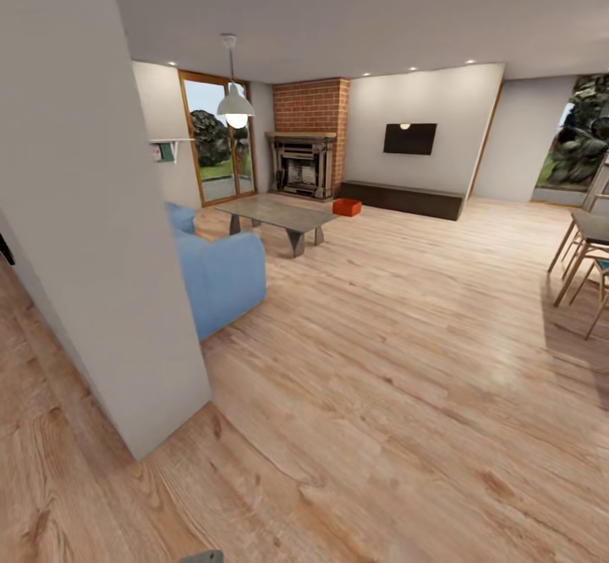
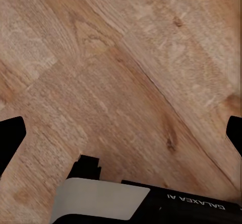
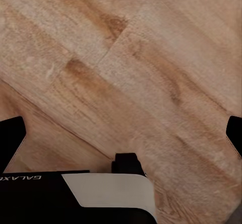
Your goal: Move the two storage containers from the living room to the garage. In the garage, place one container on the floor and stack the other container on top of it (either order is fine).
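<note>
Storage container (image 1: 347, 206) on floor by bench (image 1: 404, 199) — far from hands.

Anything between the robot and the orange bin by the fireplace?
Partly. The orange-red container sits on the wood floor at the far end, between the fireplace and the dark bench. The grey coffee table and blue sofa stand left of the direct line; the open floor to their right looks passable.
</note>
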You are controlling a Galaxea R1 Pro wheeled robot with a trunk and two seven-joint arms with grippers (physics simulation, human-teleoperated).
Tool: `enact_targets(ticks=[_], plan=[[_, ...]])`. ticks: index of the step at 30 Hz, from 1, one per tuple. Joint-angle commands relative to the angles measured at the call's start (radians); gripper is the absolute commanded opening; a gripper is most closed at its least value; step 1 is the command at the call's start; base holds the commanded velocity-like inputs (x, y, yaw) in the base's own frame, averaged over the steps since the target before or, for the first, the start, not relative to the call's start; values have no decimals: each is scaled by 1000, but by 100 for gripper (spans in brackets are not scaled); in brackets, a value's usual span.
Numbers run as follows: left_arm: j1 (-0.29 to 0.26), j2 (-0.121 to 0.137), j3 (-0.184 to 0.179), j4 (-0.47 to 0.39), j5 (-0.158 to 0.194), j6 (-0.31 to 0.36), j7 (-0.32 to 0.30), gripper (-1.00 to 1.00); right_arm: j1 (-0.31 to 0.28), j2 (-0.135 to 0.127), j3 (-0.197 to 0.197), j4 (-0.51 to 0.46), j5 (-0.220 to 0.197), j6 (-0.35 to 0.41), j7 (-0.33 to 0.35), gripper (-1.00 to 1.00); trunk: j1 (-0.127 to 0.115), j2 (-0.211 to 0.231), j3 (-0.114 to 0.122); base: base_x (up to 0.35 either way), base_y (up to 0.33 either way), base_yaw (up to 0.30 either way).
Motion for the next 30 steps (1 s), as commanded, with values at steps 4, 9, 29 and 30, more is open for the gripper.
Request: enact_targets(ticks=[4,9,29,30], plan=[[-1,0,3,0,5,-1,2,100,-1,0,8,2,-10,-4,-1,100,1,-1,-1,338,0,0],[-1,0,3,0,5,-1,2,100,-1,0,8,2,-10,-5,-1,100,1,-1,-1,338,0,0],[-1,0,3,0,5,-1,2,100,-1,1,6,2,-11,-5,-2,100,1,-1,-1,338,0,-20],[-1,0,3,0,5,-1,2,100,-1,1,6,2,-11,-5,-2,100,1,-1,-1,338,0,-207]])
